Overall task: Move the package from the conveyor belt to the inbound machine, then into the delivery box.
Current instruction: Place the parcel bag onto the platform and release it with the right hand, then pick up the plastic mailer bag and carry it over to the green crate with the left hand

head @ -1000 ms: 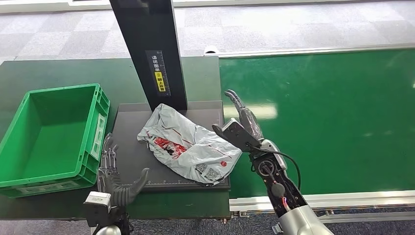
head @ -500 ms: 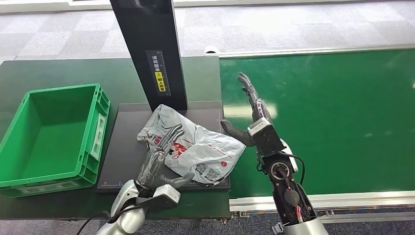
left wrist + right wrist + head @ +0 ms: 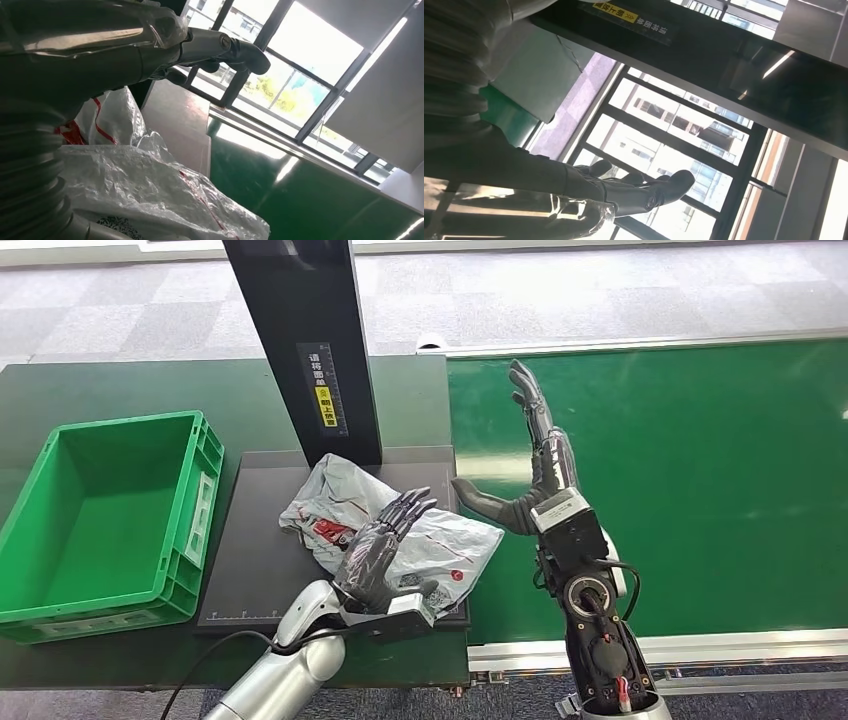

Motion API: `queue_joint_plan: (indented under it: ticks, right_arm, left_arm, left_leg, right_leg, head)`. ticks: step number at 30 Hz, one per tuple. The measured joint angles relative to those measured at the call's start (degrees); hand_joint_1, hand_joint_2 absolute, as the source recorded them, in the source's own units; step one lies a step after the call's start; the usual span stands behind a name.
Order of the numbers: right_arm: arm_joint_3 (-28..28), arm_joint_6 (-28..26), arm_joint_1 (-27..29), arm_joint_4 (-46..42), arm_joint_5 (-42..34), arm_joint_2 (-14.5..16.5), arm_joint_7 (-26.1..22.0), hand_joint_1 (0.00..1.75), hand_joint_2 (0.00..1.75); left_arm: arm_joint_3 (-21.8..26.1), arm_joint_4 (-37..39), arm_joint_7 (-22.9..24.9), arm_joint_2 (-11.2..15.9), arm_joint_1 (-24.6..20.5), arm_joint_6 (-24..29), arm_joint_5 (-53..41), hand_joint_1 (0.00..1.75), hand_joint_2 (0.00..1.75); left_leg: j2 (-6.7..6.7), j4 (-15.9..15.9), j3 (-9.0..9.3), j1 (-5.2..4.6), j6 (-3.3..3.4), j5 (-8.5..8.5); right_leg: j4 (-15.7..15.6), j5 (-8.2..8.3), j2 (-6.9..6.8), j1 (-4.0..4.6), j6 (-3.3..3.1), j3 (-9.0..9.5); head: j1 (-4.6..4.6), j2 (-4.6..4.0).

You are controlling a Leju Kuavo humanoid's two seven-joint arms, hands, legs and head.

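The package (image 3: 390, 540) lies crumpled on the scanner plate (image 3: 260, 570), at the foot of the black post (image 3: 300, 340). My left hand (image 3: 380, 552) lies over its middle, fingers (image 3: 408, 510) stretched flat and apart — holding nothing, though whether the palm touches the plastic I cannot tell. My right hand (image 3: 530, 465) stands just beside the package, over the belt (image 3: 700, 480), fingers straight and spread wide — empty. The bin (image 3: 200, 490) sits well off to the left of my left hand.

Head looks down; wrist cameras face windows.
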Motion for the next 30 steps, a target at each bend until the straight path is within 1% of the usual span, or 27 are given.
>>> queue_joint_plan:
  ticks: [3, 7, 11, 18, 19, 22, 23, 26, 30]
  right_arm:
    - [0.0, -0.9, 0.0, -0.8, 1.2, 0.0, 0.0, 0.0, 1.75]
    - [0.0, -1.9, 0.0, -2.3, 1.7, 0.3, 0.0, 0.0, 1.75]
    - [0.0, -2.5, 0.0, -3.5, 2.3, 0.3, 0.0, 0.0, 1.75]
    - [0.0, -3.8, -0.1, -5.4, 2.6, 0.8, -1.2, 0.0, 1.75]
    - [0.0, -4.0, -0.2, -5.9, 2.4, 1.0, -1.4, 0.0, 1.75]
    - [-0.4, -4.8, -0.2, -7.8, 0.9, 1.4, -1.9, 0.0, 1.75]
    - [-0.7, -5.0, -0.2, -8.6, 0.1, 1.6, -2.1, 0.0, 1.75]
    - [-1.7, -5.5, 0.0, -10.8, -2.0, 1.9, -2.6, 0.0, 1.75]
    - [-3.3, -6.3, 0.8, -13.1, -3.6, 2.2, -3.3, 0.0, 1.75]
  left_arm:
    - [-0.6, 4.1, 0.9, -0.9, -2.5, -1.2, -1.3, 0.0, 1.75]
    - [-1.4, 11.0, 1.4, -2.9, -6.6, -2.8, -2.4, 0.0, 1.75]
    - [-2.5, 16.4, 2.4, -4.5, -9.7, -4.3, -4.0, 0.0, 1.75]
    - [-5.6, 24.4, 6.1, -6.8, -14.1, -10.5, -8.4, 0.0, 1.75]
    - [-6.2, 25.3, 6.7, -7.0, -14.5, -11.1, -9.1, 0.21, 1.75]
    - [-7.6, 27.5, 8.3, -7.6, -15.5, -11.8, -10.8, 1.51, 1.75]
    - [-8.0, 28.0, 8.8, -7.8, -15.8, -11.9, -11.2, 1.74, 1.75]
    - [-8.8, 29.4, 9.9, -8.0, -16.7, -12.0, -11.6, 1.75, 1.75]
    - [-9.0, 30.4, 10.1, -7.9, -17.8, -12.4, -11.1, 1.75, 1.75]
  left_leg:
    - [-0.01, 0.0, -0.01, 0.0, 0.0, 0.01]
    - [-0.01, 0.0, 0.0, 0.0, 0.01, 0.02]
    - [-0.02, 0.0, -0.01, 0.0, 0.01, 0.02]
    - [-0.02, 0.0, -0.02, 0.0, 0.01, 0.01]
    - [-0.02, 0.0, -0.01, 0.0, 0.01, 0.01]
    - [-0.02, 0.0, 0.02, 0.0, 0.01, 0.01]
    - [-0.03, 0.0, 0.03, 0.0, 0.01, 0.02]
    - [-0.03, 0.0, 0.06, 0.0, 0.01, 0.02]
    - [-0.03, 0.0, 0.08, 0.0, 0.02, 0.02]
  right_leg:
    - [0.0, 0.0, -0.02, 0.0, 0.0, 0.01]
    - [0.0, 0.01, -0.02, -0.01, 0.0, 0.02]
    - [0.0, 0.01, -0.03, -0.01, 0.01, 0.02]
    - [0.0, 0.01, -0.02, -0.01, 0.01, 0.03]
    - [0.0, 0.01, -0.02, -0.01, 0.01, 0.03]
    - [0.0, 0.01, -0.04, -0.01, 0.01, 0.07]
    - [0.0, 0.01, -0.05, -0.01, 0.01, 0.09]
    - [0.0, 0.01, -0.07, -0.01, 0.01, 0.12]
    - [0.0, 0.02, -0.06, -0.01, 0.0, 0.14]
  head:
    - [0.01, 0.0]
    - [0.01, 0.0]
    - [0.01, 0.0]
    - [0.01, 0.0]
    - [0.01, 0.0]
    - [0.01, 0.0]
    - [0.0, 0.0]
    - [0.01, 0.0]
    - [0.01, 0.0]
